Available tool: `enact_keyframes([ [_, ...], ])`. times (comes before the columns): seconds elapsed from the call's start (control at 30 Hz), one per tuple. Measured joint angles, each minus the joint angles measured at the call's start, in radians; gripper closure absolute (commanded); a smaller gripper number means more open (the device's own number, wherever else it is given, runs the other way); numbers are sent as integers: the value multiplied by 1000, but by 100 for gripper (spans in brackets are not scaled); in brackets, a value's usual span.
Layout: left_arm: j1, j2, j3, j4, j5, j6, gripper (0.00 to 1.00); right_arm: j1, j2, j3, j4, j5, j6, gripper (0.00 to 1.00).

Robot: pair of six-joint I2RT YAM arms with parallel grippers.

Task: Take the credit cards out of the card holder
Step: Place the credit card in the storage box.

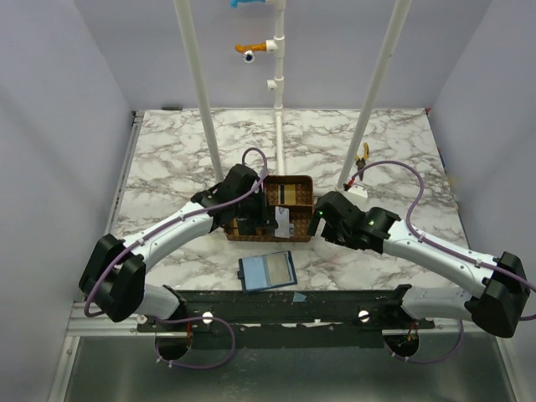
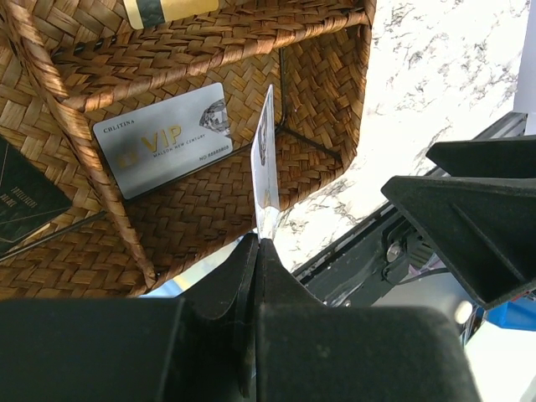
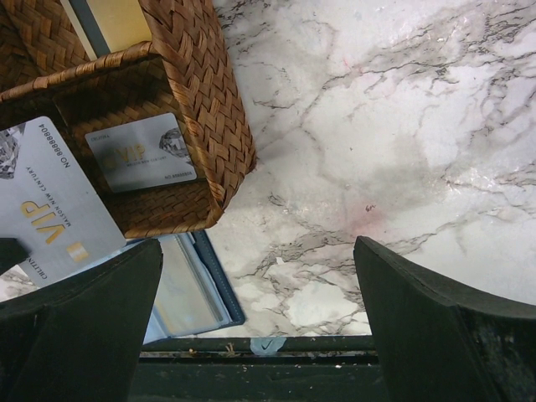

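Observation:
The navy card holder (image 1: 268, 270) lies open on the marble in front of the wicker tray (image 1: 243, 235), its pale pockets facing up; it also shows in the right wrist view (image 3: 191, 289). My left gripper (image 2: 258, 243) is shut on a silver VIP credit card (image 2: 266, 159), which it holds on edge over the tray's near right compartment (image 1: 283, 220). A second silver VIP card (image 2: 163, 138) lies flat in that compartment. Gold (image 2: 167, 8) and dark (image 2: 21, 197) cards rest in other compartments. My right gripper (image 3: 260, 251) hangs open over bare marble just right of the tray, holding nothing.
The tray's woven walls (image 3: 201, 92) stand between the two grippers. White frame poles (image 1: 201, 92) rise behind the tray. A dark rail (image 1: 293, 306) runs along the table's near edge, with a small blue tag (image 3: 272, 344) on it.

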Motion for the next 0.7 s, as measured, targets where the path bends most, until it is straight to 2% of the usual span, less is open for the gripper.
enact_keyframes([
  [0.07,0,9,7,1,2,0,83,-2,0,0,0,0,0,0],
  [0.23,0,16,14,5,3,1,60,-4,-5,0,0,-1,0,0],
  [0.33,4,16,14,6,3,5,57,-4,-5,0,0,-8,-2,0],
  [0.7,5,-51,14,-11,2,13,57,-4,0,0,9,-31,-10,2],
])
